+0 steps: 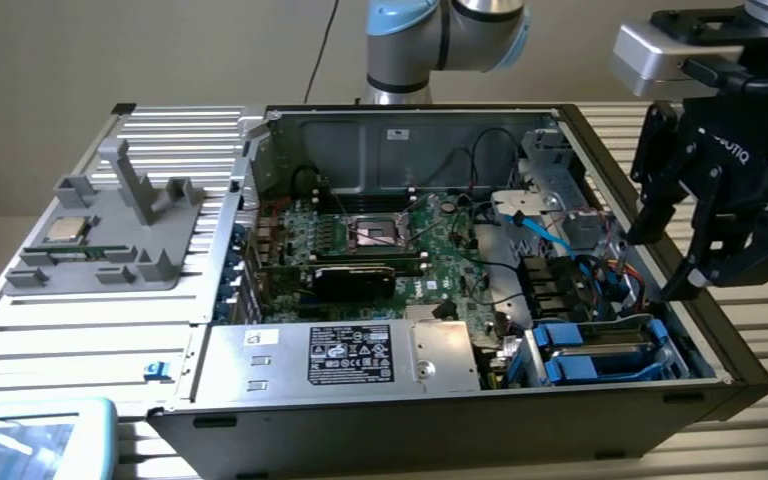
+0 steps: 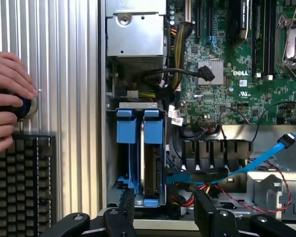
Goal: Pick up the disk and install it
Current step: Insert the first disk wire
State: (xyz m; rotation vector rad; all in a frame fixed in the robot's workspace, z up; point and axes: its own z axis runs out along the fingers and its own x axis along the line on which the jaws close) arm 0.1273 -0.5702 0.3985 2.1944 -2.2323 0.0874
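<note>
The disk (image 1: 595,350), silver-grey metal with blue plastic rails, stands on edge in the drive cage at the near corner of the open computer case (image 1: 264,140), on the exterior view's right. In the wrist view the disk (image 2: 149,168) shows its blue rail ends and a thin metal edge. My gripper (image 1: 666,262) hangs above the case's right wall, a little beyond the cage. Its black fingers (image 2: 126,210) stand open with nothing between them, and the gripper (image 2: 165,211) is just short of the disk's nearest end.
A silver power supply box (image 1: 344,355) with a black label lies beside the cage. A blue cable (image 2: 266,158) crosses the case above black and red wires. A grey fixture (image 1: 104,250) holds a CPU chip (image 1: 68,230). A person's hands (image 2: 7,106) grip a knob by a keyboard (image 2: 19,187).
</note>
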